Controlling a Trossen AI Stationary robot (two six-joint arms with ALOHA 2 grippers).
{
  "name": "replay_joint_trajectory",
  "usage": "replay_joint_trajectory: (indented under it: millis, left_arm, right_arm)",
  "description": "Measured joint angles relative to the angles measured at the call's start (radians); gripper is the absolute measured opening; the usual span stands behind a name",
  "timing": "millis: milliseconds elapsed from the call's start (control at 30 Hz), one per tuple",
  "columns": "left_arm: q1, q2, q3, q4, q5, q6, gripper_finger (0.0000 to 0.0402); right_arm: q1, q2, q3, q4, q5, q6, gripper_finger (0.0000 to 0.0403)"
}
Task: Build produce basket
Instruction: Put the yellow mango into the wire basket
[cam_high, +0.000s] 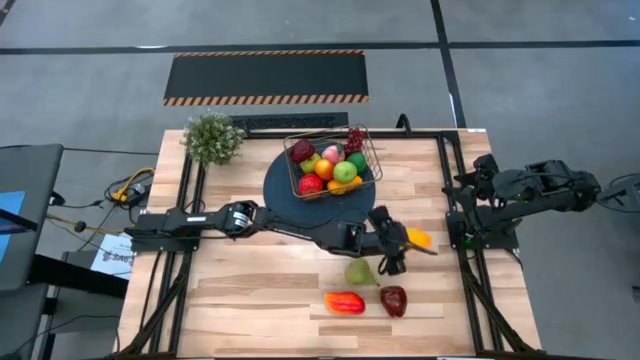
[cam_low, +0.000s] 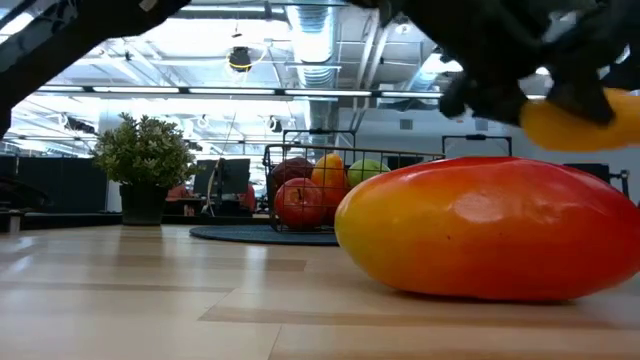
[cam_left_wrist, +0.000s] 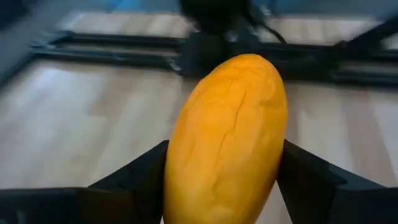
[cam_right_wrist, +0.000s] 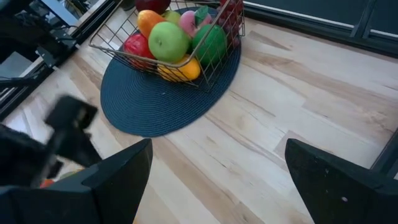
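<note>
My left gripper (cam_high: 408, 242) reaches across the table's middle and is shut on a yellow-orange oval fruit (cam_left_wrist: 227, 137), right of the green pear (cam_high: 362, 272). The fruit also shows in the low view (cam_low: 580, 120), above the table. A red-orange mango (cam_high: 344, 302) and a dark red fruit (cam_high: 393, 300) lie on the wood nearer the front edge. The gold wire basket (cam_high: 372, 150) holds several fruits and stands on a dark blue round mat (cam_high: 290, 195). My right gripper (cam_right_wrist: 217, 186) is open and empty at the table's right side (cam_high: 476, 182). My left gripper pinches the yellow-orange fruit between its two fingers (cam_left_wrist: 134, 180), one on each long side (cam_left_wrist: 180, 168). The fruit's far end sticks out past the fingertips, along the fingers. It is lifted clear of the table.
A green potted plant (cam_high: 212, 138) stands at the far left corner. Dark metal frame rails (cam_high: 455, 200) run along the table's left and right sides. Bare wood lies between the mat and the right rail (cam_right_wrist: 292, 106).
</note>
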Motion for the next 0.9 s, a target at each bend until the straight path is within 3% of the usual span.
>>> replay_joint_trajectory:
  millis: [300, 400, 633, 733, 900]
  left_arm:
    - [0.011, -0.197, 0.019, -0.351, -0.316, 0.011, 0.0235]
    - [0.013, -0.238, 0.015, -0.551, -0.436, -0.045, 0.0236]
    - [0.022, -0.346, 0.018, -1.075, -0.605, -0.266, 0.0236]
    - [0.025, -0.368, 0.010, -1.222, -0.633, -0.406, 0.0236]
    - [0.033, -0.475, -0.105, -1.160, -0.546, -0.277, 0.0236]
  right_arm:
    - [0.000, 0.000, 0.000, -0.002, 0.000, 0.000, 0.0385]
    - [0.000, 0.000, 0.000, -0.003, 0.000, 0.000, 0.0385]
    - [0.000, 0.000, 0.000, -0.003, -0.001, 0.000, 0.0385]
    - [0.000, 0.000, 0.000, -0.003, -0.001, 0.000, 0.0385]
    - [0.000, 0.001, 0.000, -0.008, -0.001, 0.000, 0.0385]
